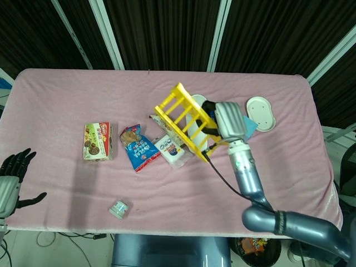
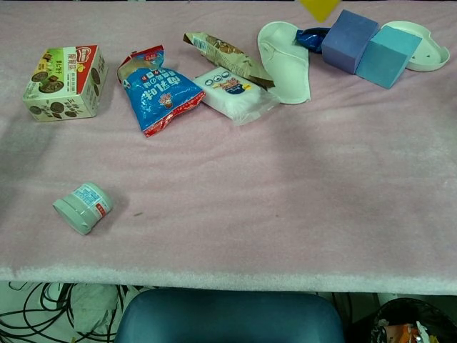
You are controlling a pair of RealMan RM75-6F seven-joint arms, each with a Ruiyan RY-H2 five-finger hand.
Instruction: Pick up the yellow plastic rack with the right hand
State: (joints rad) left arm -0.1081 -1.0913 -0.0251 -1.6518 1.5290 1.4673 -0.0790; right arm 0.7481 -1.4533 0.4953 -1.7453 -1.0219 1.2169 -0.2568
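My right hand (image 1: 225,123) grips the yellow plastic rack (image 1: 182,117), fingers wrapped around its right end, and the rack hangs tilted in the air above the pink table (image 1: 67,94). In the chest view only a yellow corner of it shows at the top edge.

I take the white tissue pack (image 2: 235,88) as my landmark. Touching it on the far side lies a brown snack bag (image 2: 225,51), and just to its left a blue snack bag (image 2: 158,89). Further left stands a cookie box (image 2: 64,81). To its right rests a white slipper-shaped piece (image 2: 285,60), then a purple block (image 2: 348,41) touching a light blue block (image 2: 387,55), with a white oval dish (image 2: 427,51) behind them. Well in front and to the left of the pack, a small green jar (image 2: 83,207) lies on its side.

My left hand (image 1: 12,178) hovers over the table's near left corner, holding nothing, fingers spread.
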